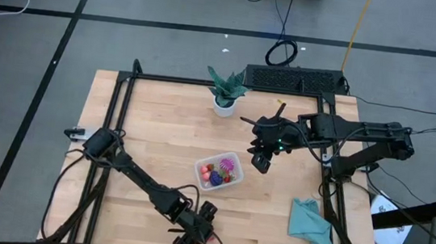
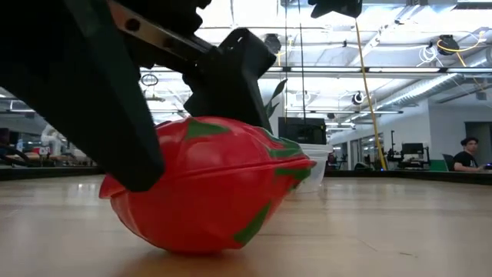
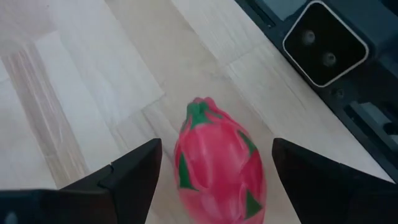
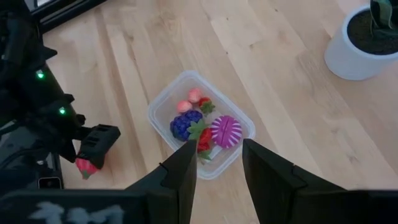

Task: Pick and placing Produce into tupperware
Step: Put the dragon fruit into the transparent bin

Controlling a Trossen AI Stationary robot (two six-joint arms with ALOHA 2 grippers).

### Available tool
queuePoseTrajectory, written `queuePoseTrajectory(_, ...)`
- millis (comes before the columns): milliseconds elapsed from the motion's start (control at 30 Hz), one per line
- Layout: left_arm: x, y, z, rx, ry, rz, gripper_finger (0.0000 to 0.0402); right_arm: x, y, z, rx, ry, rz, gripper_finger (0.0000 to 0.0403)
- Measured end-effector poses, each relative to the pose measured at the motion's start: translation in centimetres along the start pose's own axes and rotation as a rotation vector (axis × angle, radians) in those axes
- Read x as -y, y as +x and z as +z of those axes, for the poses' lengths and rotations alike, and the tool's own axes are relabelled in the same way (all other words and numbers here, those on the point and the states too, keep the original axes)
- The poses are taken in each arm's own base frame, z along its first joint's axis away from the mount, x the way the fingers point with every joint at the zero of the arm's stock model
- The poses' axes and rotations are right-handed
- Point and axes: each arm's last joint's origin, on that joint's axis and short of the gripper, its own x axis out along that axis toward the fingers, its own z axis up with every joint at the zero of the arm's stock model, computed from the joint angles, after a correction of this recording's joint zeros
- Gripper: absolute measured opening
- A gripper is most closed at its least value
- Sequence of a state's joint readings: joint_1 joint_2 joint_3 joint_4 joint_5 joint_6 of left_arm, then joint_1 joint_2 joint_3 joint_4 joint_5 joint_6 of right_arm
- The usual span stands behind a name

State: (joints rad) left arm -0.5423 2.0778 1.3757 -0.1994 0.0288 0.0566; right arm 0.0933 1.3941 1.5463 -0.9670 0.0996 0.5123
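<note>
Spread wide, the left gripper (image 3: 208, 180) stands low over the near edge of the table with a red dragon fruit toy (image 3: 219, 163) lying on the wood right between its fingers, which are not yet closed on it, the fruit's long axis running straight out ahead of the hand. It is an egg-shaped piece, glossy red-pink with green leaf-tips, and the tupperware (image 1: 218, 172) sits near mid-table, already holding purple and red produce. Over by that container hangs the right gripper (image 4: 219, 165), jaws partly apart and empty, much farther from this fruit.
</note>
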Motion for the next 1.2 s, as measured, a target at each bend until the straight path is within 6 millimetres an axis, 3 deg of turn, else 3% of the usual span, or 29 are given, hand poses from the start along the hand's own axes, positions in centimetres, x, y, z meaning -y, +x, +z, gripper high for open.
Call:
queuePoseTrajectory(300, -0.6, 0.3, -0.3, -0.018, -0.036, 0.011, 0.0309, 0.0, 0.0, 0.0, 0.002, 0.001, 0.001, 0.0121)
queuePoseTrajectory(800, -0.5, 1.1, -0.6, -0.014, -0.055, -0.016, 0.0218, 0.0, 0.0, 0.1, 0.005, 0.0, 0.004, 0.0121)
queuePoseTrajectory(1200, -0.5, 0.7, -0.2, -0.002, -0.064, -0.013, 0.0224, 0.0, 0.0, 0.1, 0.008, 0.001, 0.005, 0.0121)
